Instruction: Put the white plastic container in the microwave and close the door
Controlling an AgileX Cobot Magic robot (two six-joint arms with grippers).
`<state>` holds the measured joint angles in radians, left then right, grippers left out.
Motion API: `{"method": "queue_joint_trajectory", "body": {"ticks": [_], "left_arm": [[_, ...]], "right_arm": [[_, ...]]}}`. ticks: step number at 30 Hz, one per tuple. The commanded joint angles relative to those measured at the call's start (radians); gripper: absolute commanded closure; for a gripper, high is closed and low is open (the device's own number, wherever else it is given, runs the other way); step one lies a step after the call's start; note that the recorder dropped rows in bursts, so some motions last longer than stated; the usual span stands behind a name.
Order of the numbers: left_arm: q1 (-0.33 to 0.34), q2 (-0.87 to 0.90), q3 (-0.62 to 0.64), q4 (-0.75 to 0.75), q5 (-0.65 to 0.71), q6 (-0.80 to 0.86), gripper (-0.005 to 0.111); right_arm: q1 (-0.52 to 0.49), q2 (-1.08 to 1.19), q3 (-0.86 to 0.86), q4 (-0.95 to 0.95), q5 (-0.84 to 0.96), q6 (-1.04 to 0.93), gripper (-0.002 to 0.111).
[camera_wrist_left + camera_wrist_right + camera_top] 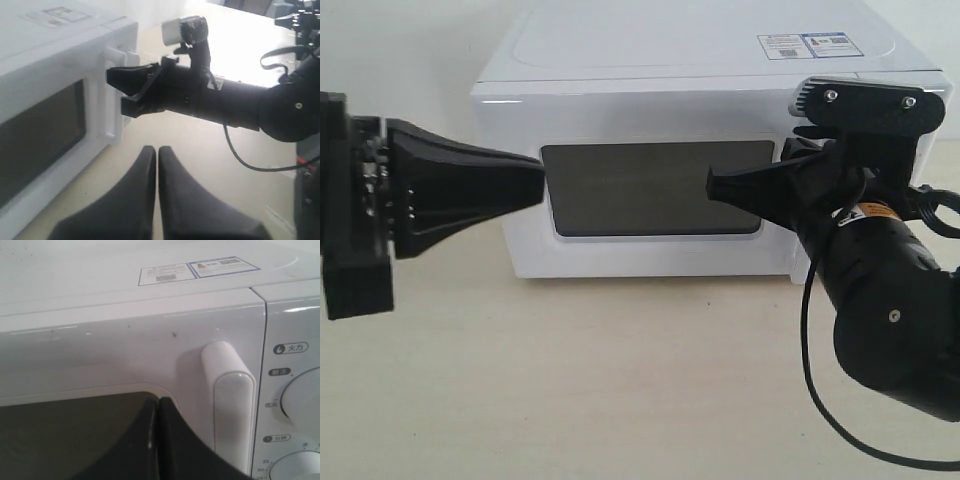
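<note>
On the pale tabletop [620, 380] stands the white boxy countertop microwave [700, 70], its white door [650, 120] with the dark rectangular window [640, 190] shut flush. Before the window's right end, just beside the door's vertical white bar handle [232, 405], hangs the black right gripper [712, 185], fingers pressed together on nothing. Toward the window's left edge points the black left gripper [542, 180], likewise pressed together and empty.

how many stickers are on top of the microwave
2. Both lie side by side on the microwave's top toward its dial end: a white barcode sticker and a blue-bordered sticker nearer that end. The top's back is cut off, so more may hide.
</note>
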<state>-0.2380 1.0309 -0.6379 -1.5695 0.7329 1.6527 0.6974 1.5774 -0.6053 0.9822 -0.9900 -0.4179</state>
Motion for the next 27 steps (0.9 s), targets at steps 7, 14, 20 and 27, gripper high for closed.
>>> {"method": "queue_joint_trajectory", "body": {"ticks": [7, 14, 20, 27], "left_arm": [[-0.004, -0.522, 0.280, 0.190, -0.700, -0.371, 0.103], [0.046, -0.767, 0.453, 0.194, -0.915, -0.374, 0.103], [0.081, -0.906, 0.459, 0.194, -0.914, -0.374, 0.103], [0.081, -1.019, 0.459, 0.194, -0.914, -0.374, 0.103]], "right_arm": [[0.001, -0.010, 0.006, 0.000, -0.025, -0.003, 0.108], [0.001, -0.010, 0.006, -0.004, -0.029, -0.003, 0.108], [0.001, -0.010, 0.006, -0.004, -0.029, -0.003, 0.108], [0.001, -0.010, 0.006, -0.004, -0.029, -0.003, 0.108]]}}
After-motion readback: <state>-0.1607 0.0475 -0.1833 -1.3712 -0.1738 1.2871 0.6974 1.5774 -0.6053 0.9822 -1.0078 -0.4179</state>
